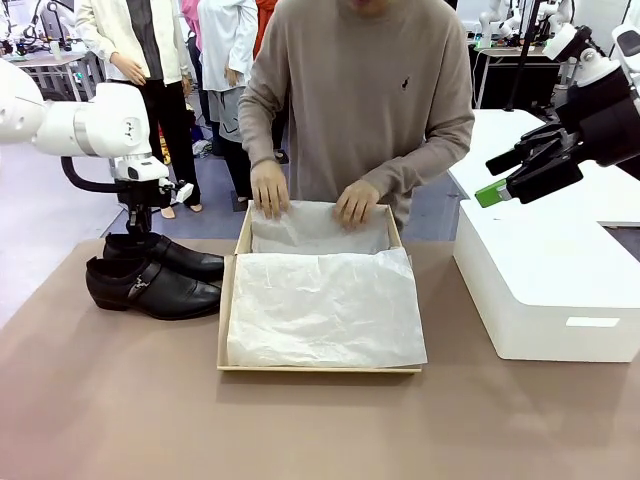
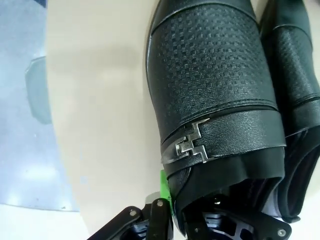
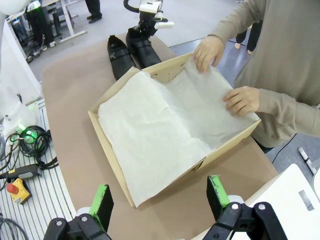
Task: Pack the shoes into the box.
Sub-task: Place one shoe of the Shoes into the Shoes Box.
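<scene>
No words or numbers can be read anywhere. In the upper middle of the front view, a small dark embroidered emblem point(image 1: 405, 80) sits on the chest of the person's sweater point(image 1: 340, 120), too small to make out. At lower right, the pale label point(image 1: 592, 322) on the white box point(image 1: 530, 270) shows no legible print, and the silver stepped buckle point(image 2: 192, 145) on the shoe point(image 2: 210, 75) is plain metal.

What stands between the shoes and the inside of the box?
White tissue paper lies spread over the inside of the box, and the person's hands rest on it at the far end. On the table between the shoes and the box, nothing visible stands.
</scene>
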You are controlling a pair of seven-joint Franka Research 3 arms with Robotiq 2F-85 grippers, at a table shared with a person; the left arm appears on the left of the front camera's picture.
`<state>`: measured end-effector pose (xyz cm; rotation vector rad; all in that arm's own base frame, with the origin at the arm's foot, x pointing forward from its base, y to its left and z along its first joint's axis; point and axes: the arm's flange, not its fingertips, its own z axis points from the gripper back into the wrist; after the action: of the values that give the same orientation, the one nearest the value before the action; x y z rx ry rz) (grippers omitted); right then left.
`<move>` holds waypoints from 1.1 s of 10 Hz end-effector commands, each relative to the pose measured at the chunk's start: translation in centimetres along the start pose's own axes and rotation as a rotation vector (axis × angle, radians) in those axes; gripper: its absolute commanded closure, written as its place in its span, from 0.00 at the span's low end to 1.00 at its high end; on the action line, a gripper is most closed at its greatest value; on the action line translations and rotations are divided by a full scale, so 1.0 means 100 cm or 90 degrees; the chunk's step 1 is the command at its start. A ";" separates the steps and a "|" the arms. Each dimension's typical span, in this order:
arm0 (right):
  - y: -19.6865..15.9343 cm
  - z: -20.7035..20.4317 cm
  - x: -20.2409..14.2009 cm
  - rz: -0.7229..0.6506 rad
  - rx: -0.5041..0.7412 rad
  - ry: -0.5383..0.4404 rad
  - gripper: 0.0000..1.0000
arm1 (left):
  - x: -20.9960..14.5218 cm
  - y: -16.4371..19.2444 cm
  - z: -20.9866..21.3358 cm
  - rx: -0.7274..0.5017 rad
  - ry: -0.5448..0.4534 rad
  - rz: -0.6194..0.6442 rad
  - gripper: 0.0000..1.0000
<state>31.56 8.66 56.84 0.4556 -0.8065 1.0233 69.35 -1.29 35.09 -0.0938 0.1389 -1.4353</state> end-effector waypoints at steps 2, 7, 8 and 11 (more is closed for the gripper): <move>-0.003 -0.001 0.001 0.013 0.009 -0.014 0.00 | -0.014 -0.003 0.031 0.048 0.014 -0.003 1.00; -0.003 -0.001 0.001 0.013 0.009 -0.014 0.00 | -0.031 -0.010 0.091 0.113 0.031 0.019 1.00; -0.003 -0.001 0.001 0.013 0.009 -0.014 0.00 | -0.031 -0.016 0.106 0.112 0.018 0.044 1.00; -0.003 -0.001 0.001 0.013 0.009 -0.014 0.00 | -0.008 -0.038 0.147 0.118 -0.012 0.072 1.00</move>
<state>31.56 8.66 56.83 0.4554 -0.8063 1.0233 68.10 -0.18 49.00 0.0724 0.0088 -1.3611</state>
